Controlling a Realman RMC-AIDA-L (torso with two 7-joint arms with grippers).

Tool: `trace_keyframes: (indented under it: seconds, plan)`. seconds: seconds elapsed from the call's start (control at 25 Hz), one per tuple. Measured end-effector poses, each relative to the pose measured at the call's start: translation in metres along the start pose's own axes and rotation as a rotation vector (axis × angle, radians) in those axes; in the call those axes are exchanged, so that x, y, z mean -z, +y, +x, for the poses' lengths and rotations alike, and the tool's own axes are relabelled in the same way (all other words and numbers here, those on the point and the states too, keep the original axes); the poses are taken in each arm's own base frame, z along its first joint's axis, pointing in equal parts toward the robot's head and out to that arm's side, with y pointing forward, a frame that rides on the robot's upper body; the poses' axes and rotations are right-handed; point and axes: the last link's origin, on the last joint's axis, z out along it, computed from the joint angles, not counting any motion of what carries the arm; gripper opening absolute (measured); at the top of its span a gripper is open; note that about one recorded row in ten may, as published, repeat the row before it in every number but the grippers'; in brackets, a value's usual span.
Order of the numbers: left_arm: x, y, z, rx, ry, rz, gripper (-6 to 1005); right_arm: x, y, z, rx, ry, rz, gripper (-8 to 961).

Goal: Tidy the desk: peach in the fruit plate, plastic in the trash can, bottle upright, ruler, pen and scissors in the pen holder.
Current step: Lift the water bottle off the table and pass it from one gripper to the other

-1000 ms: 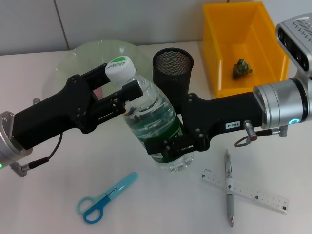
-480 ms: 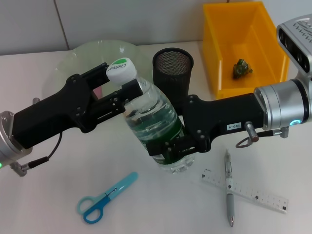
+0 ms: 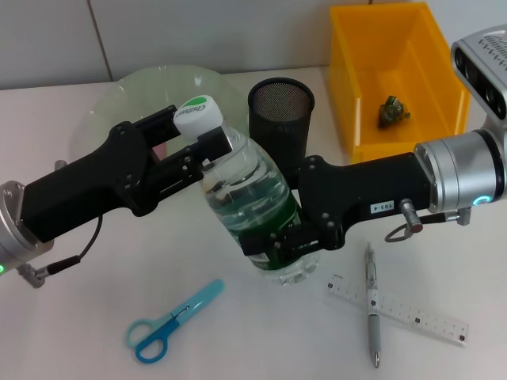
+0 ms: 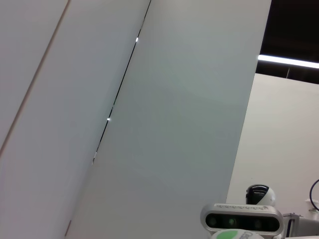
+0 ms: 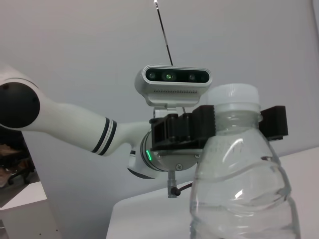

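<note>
The left gripper [image 3: 198, 150] is clamped on the neck of the water bottle [image 3: 249, 210], just under its white cap [image 3: 196, 113]. The right gripper [image 3: 281, 241] is clamped on the bottle's lower body at the green label. The bottle is tilted, cap toward the glass fruit plate [image 3: 119, 95], base off the table. The black mesh pen holder [image 3: 281, 107] stands just behind it. The blue scissors [image 3: 166, 322], pen [image 3: 371, 305] and ruler [image 3: 396, 310] lie on the table [image 3: 71, 317]; the pen crosses the ruler. The yellow bin [image 3: 396, 71] holds a crumpled piece.
</note>
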Motion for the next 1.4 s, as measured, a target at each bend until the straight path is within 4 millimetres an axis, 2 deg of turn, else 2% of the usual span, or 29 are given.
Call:
trace_keyframes:
  seconds: [0.52,1.4]
  plan:
    - [0.0005,0.0,0.0,-0.001,-0.001,0.001,445,0.0,0.0002,0.0,0.0,0.0,-0.002,765]
    - [0.0008,0.0013,-0.0007,0.015,-0.005,-0.007,445,0.0,0.0011,-0.0023,0.014,0.005,-0.003,766]
